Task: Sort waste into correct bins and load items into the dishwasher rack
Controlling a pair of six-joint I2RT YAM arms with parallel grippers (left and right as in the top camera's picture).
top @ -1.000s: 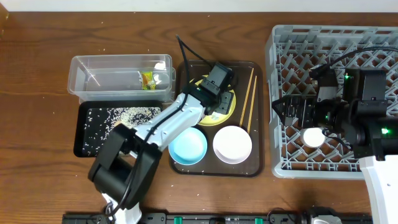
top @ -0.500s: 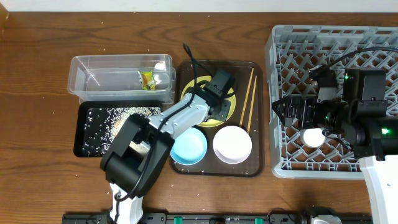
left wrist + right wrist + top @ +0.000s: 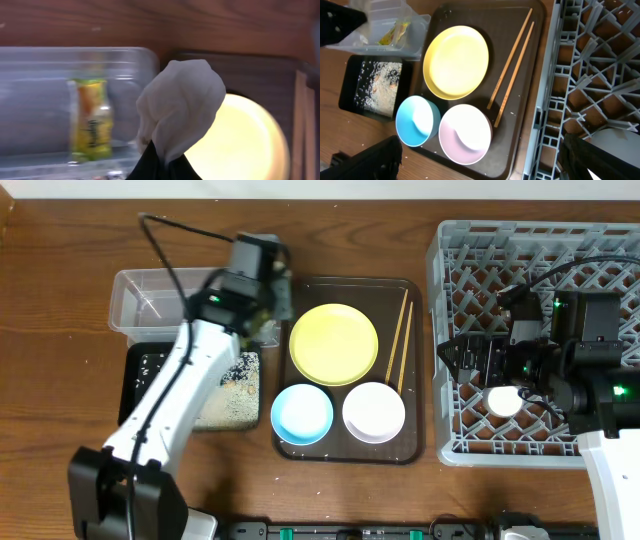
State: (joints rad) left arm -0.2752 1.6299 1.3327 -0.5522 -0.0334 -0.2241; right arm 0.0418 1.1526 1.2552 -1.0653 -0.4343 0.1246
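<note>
My left gripper [image 3: 165, 162] is shut on the crumpled white scrap [image 3: 180, 107], which stands up above its tips. In the overhead view the left gripper [image 3: 265, 320] hangs over the right end of the clear tub [image 3: 160, 305]; the green-and-orange wrapper [image 3: 90, 120] lies inside. Rice grains [image 3: 225, 395] cover the black tray [image 3: 140, 385]. The yellow plate [image 3: 334, 344], blue bowl [image 3: 302, 414], pinkish-white bowl [image 3: 374, 412] and chopsticks [image 3: 398, 340] lie on the brown tray [image 3: 410, 448]. My right gripper [image 3: 482, 162] is open and holds nothing, at the left wall of the grey rack [image 3: 600, 250], where a white cup [image 3: 503, 400] sits.
Bare wooden table lies left of the tub, in front of the black tray and between the brown tray and the rack. The right arm [image 3: 590, 370] reaches over the rack's right half.
The left gripper shut on the white scrap at the yellow plate, lifted it and swung left to the tub's right end. The plate now lies bare. The right arm has not moved.
</note>
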